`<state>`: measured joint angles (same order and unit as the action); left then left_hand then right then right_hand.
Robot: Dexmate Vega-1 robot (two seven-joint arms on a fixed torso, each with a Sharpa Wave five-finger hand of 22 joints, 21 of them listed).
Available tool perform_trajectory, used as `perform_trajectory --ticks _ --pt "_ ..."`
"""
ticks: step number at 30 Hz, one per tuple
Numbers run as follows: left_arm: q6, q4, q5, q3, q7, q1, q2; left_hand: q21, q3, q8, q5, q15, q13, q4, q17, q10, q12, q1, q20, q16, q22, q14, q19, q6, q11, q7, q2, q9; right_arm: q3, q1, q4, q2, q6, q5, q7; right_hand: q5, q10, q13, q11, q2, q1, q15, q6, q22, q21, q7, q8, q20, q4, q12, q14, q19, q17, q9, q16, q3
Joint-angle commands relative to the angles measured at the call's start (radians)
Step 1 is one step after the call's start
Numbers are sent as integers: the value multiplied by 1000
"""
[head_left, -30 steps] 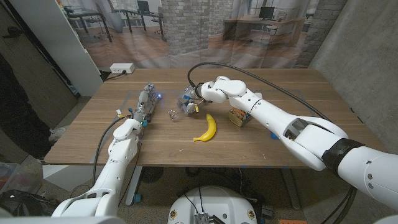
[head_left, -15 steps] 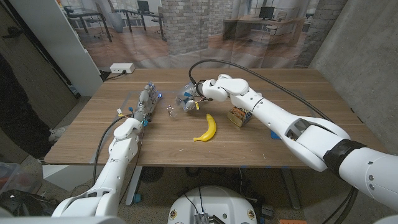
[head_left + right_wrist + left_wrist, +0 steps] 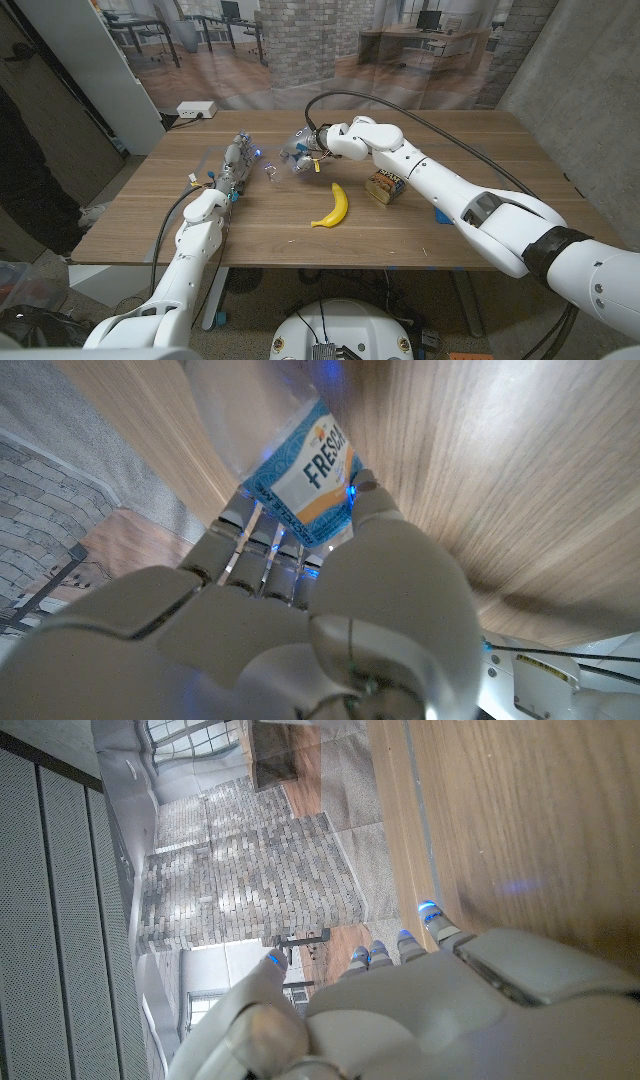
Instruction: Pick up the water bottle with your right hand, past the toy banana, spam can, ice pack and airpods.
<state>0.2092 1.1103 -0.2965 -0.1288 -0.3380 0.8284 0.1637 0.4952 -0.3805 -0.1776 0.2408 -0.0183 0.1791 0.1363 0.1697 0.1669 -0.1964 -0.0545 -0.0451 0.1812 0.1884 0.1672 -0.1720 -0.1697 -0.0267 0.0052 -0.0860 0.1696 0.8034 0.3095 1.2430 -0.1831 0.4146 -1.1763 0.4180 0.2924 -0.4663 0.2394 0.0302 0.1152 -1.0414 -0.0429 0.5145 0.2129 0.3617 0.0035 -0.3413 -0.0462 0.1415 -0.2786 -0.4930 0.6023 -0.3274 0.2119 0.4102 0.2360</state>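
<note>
My right hand point(image 3: 308, 158) grips a clear water bottle point(image 3: 283, 168) near the table's middle, back from the front edge. The bottle lies tilted in the hand, its far end pointing towards my left hand. In the right wrist view the fingers point(image 3: 250, 535) wrap its blue and orange label point(image 3: 305, 475). A yellow toy banana point(image 3: 333, 205) lies on the wood just in front of that hand. The spam can point(image 3: 384, 186) stands under my right forearm. My left hand point(image 3: 235, 166) stays on the table's left part, fingers stretched out and holding nothing; its back point(image 3: 420, 1010) shows in the left wrist view.
A small blue object point(image 3: 440, 216) peeks out beside my right forearm. A white power strip point(image 3: 195, 109) lies on the wooden table's point(image 3: 480, 150) far left corner. A black cable point(image 3: 420, 122) arcs over the table behind the right arm.
My right hand has moved up and away from the front edge with the bottle, whose free end has risen and shifted towards the left hand. The left arm has stayed still.
</note>
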Motion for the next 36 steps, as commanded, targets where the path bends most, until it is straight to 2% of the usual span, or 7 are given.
perform_trajectory --ticks 1,36 --pt "-6 14 3 2 2 1 4 -1 3 -3 5 -2 6 3 6 92 -4 7 -3 3 2 128 -101 -86 -1 -3 -23 2 -19 13 43 -7 1 7 -5 -5 -2 6 2 29 -16 -121 59 -1 1 -52 4 0 -7 1 10 -14 -2 1 -7 2" --pt "-11 51 -4 7 12 22 8 -7 4 -3 5 -1 6 3 6 92 -4 6 -4 2 2 128 -100 -86 -1 -3 -24 2 -58 24 100 -19 -22 -8 -66 -13 -14 9 10 30 -25 -124 72 -9 1 -52 6 -3 -7 5 3 -31 -6 3 -14 0"
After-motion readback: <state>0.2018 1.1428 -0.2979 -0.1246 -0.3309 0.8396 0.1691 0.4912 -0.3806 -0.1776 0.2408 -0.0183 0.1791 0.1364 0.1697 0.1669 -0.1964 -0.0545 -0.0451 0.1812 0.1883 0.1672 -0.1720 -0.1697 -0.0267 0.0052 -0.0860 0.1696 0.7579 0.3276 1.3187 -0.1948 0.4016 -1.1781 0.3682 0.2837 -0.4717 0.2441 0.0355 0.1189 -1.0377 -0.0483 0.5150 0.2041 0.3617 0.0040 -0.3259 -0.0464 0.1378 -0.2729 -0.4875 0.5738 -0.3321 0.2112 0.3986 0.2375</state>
